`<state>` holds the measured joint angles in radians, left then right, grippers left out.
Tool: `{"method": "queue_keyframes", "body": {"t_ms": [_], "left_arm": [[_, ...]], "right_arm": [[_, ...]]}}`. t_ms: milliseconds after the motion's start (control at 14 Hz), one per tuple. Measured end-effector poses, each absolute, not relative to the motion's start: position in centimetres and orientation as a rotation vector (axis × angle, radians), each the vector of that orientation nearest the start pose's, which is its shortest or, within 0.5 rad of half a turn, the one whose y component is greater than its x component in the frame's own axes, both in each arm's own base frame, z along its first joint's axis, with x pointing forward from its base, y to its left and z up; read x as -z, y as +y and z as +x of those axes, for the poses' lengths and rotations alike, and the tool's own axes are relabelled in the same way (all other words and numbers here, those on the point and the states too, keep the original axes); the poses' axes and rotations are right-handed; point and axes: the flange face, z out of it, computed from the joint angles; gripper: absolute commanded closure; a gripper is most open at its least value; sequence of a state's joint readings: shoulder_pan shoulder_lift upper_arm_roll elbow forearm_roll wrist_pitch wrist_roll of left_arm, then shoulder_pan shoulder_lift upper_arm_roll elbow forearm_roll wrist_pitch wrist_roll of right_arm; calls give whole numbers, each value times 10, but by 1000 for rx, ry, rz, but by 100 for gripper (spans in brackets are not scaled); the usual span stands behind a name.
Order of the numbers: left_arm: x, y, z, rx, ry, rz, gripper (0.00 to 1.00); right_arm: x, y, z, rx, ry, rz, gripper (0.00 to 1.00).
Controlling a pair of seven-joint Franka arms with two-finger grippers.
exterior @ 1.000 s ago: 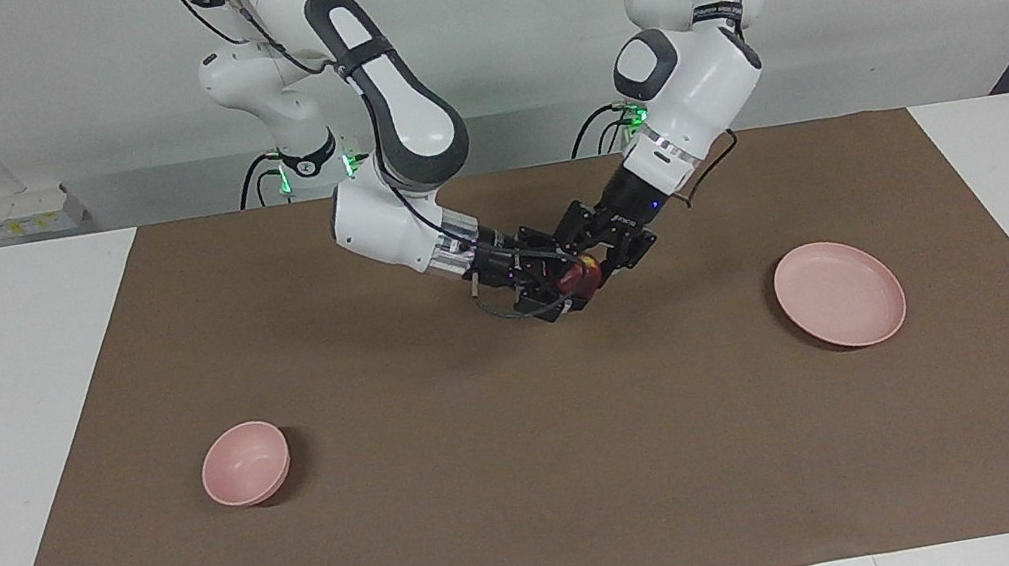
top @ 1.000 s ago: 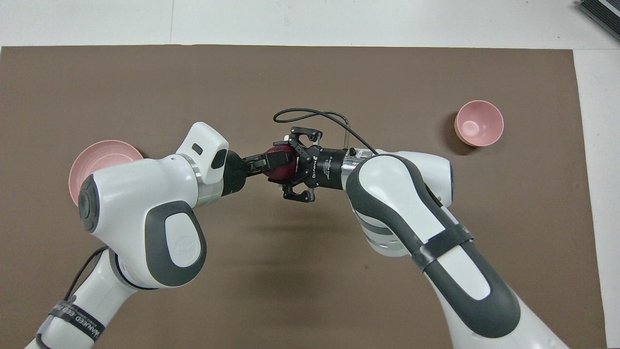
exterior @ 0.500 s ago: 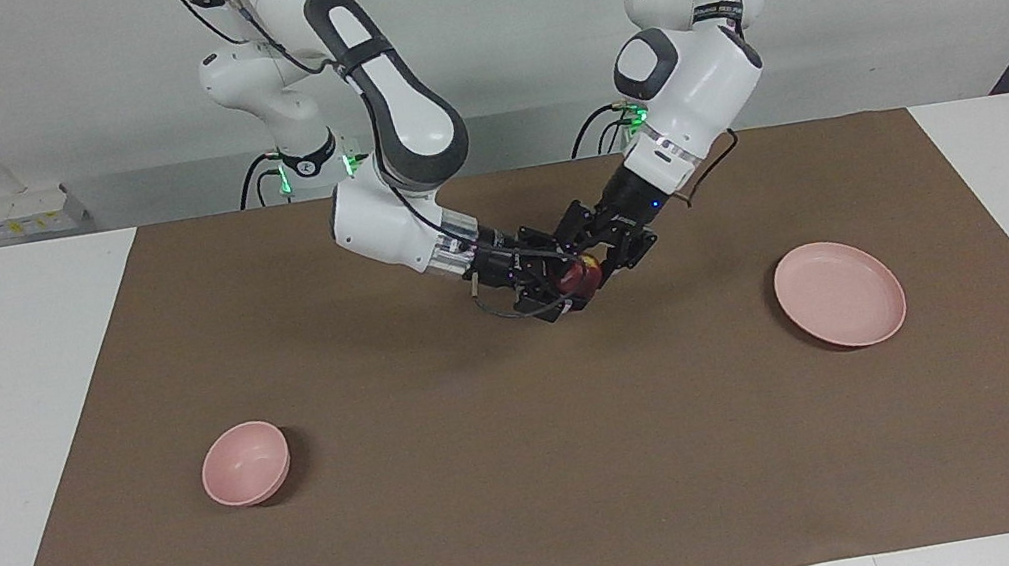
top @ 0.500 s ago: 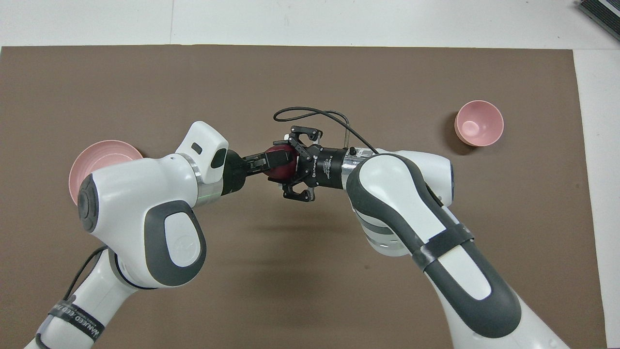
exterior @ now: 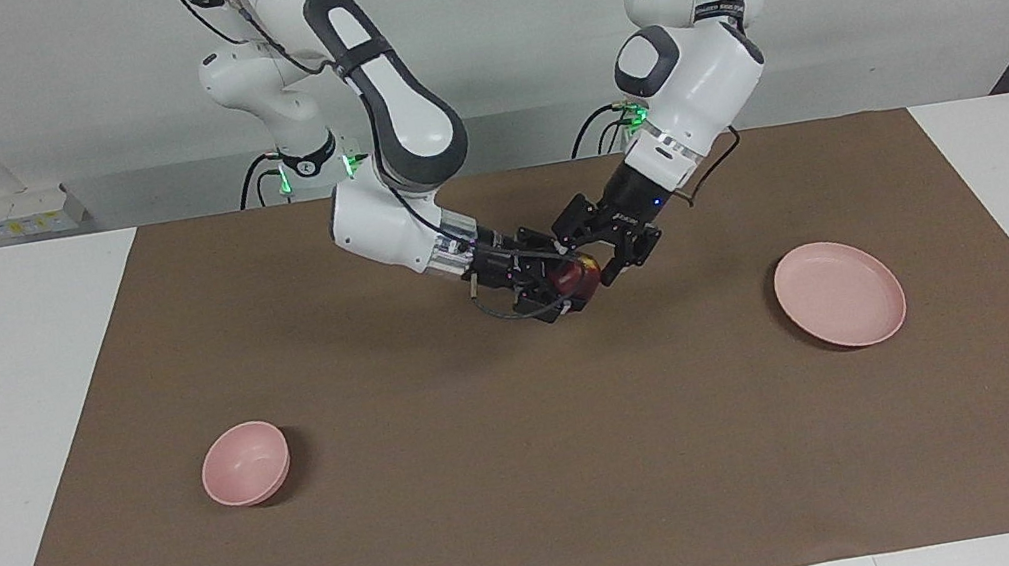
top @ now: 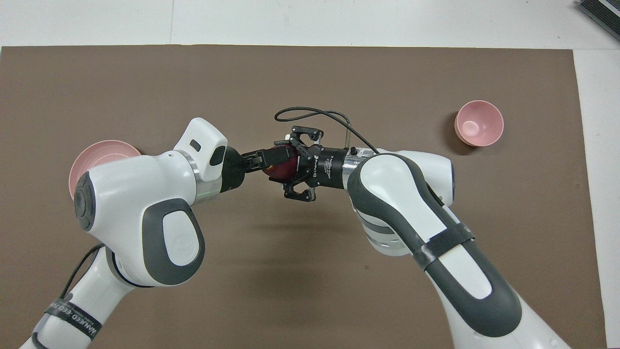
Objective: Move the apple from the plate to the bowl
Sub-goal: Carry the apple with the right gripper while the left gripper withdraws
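I see the apple [exterior: 576, 276] up in the air over the middle of the tabletop [exterior: 536, 480], pinched in my right gripper [exterior: 566, 285] jaws. My left gripper [exterior: 602, 255] sits just beside it, jaws spread off the fruit. The plate [exterior: 839, 294] lies toward the left arm's end, the bowl [exterior: 245, 463] toward the right's.

apple [exterior: 577, 278]: dark red, with a small yellowish patch on the side toward the left arm
plate [exterior: 839, 293]: pale pink, plain, no pattern
bowl [exterior: 245, 463]: pale pink inside and out, plain
mat [exterior: 536, 480]: flat brown, unpatterned
table [exterior: 0, 424]: white where the mat leaves it bare
arms [top: 145, 213]: glossy white shells with dark grey panels
left gripper [exterior: 606, 252]: black
right gripper [exterior: 556, 290]: black, with a silver ring where it joins the wrist
cable [top: 315, 114]: black
wall [exterior: 505, 30]: pale grey-white
lights at the arm bases [exterior: 353, 160]: green
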<state>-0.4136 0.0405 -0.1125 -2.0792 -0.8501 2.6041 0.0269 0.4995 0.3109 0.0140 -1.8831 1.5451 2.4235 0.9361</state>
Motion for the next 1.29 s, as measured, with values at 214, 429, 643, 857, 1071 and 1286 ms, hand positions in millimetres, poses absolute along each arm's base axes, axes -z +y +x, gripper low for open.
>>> {"method": "queue_keyframes", "body": {"t_ms": [214,429,643,857,1071,1286], "left_arm": [[-455,-271,525,-376,36,2492,0],[-450,-232,542,-382,-71,2640,0],[-438,-179,557,-373,-175,2820,0],[-446,-142,565,-344,-276,2957,0],[-489,-117,572,-269,-298,3020,0],[-538,-94,572,-195,-331,3036,0]], "right_arm": [[-368,322,562,-697,1505,-1492,100],[-369,314,566,-637,1482,-1587,100],[-383,281,582,-524,1456,-1691,100],[-387,254,593,-392,1405,-1879,100],[-392,227,599,-316,1331,-2084,100],[-398,193,606,-256,1244,-2237,100]]}}
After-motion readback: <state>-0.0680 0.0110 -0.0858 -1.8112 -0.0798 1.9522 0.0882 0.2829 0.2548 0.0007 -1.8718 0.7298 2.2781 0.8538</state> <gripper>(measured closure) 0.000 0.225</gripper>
